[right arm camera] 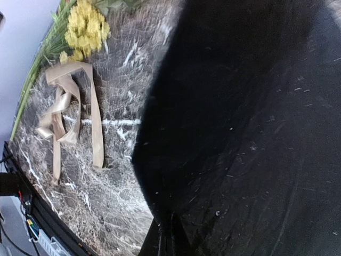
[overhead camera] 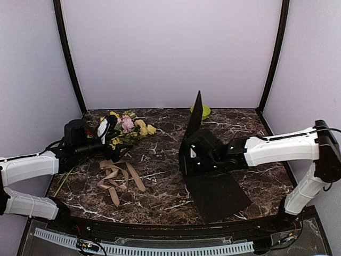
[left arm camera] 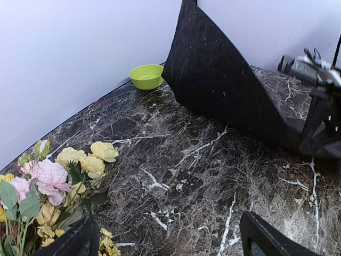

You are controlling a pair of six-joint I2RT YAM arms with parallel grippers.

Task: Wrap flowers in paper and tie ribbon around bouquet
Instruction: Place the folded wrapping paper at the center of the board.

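The flowers (overhead camera: 128,125), pale pink and yellow blooms on green stems, lie at the back left of the table. My left gripper (overhead camera: 111,136) hovers over them, open, with nothing between its fingers; in the left wrist view the flowers (left arm camera: 53,178) sit beside the left finger (left arm camera: 72,242). The black paper (overhead camera: 218,194) lies right of centre. My right gripper (overhead camera: 187,152) is shut on its left edge, lifting one corner (overhead camera: 197,112) upright. In the right wrist view the paper (right arm camera: 256,106) fills most of the frame. The beige ribbon (overhead camera: 114,178) lies loosely looped in front of the flowers.
A small green bowl (overhead camera: 201,111) stands at the back wall behind the raised paper, also in the left wrist view as the bowl (left arm camera: 146,76). Dark marbled tabletop (overhead camera: 160,160) lies between ribbon and paper. A black rail borders the table's near edge (overhead camera: 160,226).
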